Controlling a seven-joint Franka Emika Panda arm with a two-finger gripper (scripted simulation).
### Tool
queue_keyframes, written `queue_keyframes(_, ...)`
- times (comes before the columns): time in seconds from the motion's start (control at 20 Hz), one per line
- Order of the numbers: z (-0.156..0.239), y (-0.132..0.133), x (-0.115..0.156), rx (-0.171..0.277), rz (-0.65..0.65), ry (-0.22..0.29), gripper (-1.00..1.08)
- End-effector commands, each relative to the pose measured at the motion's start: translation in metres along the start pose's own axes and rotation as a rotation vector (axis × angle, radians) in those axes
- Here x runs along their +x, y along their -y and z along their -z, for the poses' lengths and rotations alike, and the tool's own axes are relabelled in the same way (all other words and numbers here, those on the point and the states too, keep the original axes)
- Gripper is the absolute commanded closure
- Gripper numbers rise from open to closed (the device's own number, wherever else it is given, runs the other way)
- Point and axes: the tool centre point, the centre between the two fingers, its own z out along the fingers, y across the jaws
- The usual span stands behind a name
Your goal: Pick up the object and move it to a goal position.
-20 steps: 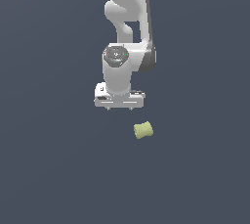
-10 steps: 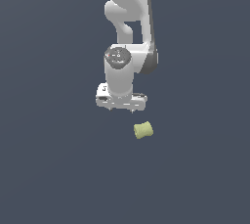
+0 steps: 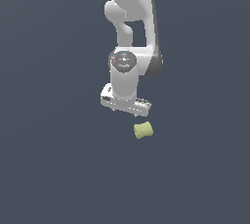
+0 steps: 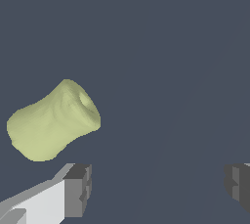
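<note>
Exterior view first: 1 white Panda arm (image 3: 131, 27) reaches down from the top of the frame over a plain dark grey surface (image 3: 49, 169), and its gripper (image 3: 126, 108) hangs low, close above that surface. The object, a small pale yellow-green spool (image 3: 143, 130) with a slight waist, lies on its side just beside the gripper, toward the exterior view's right and a little nearer the camera; the 2 are apart, not touching. From this angle the fingers are too small to read. Wrist view next: the spool (image 4: 52, 120) lies tilted on the grey floor with 1 dished end facing the camera, and 2 dark finger pads (image 4: 78, 190) stand wide apart with bare floor between them. The jaws are spread and grasp nothing. The spool sits off to the side of 1 pad, outside the gap rather than within it. I judge this to be the approach step, before any grasp, with the lift and the carry to the goal not yet begun; no goal marker shows in either view. The next move calls for shifting the gripper sideways until the spool lies between the pads, lining them across its waist, lowering, then clenching.
</note>
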Motion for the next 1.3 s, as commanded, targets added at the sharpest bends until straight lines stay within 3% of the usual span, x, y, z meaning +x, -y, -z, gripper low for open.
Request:
queue_keyframes(0.0, -0.002, 0.006, 0.002, 0.001, -0.061, -0.003, -0.92)
queue_keyframes(1.25, -0.018, 0.064, 0.015, 0.021, -0.659, -0.030, -0.92)
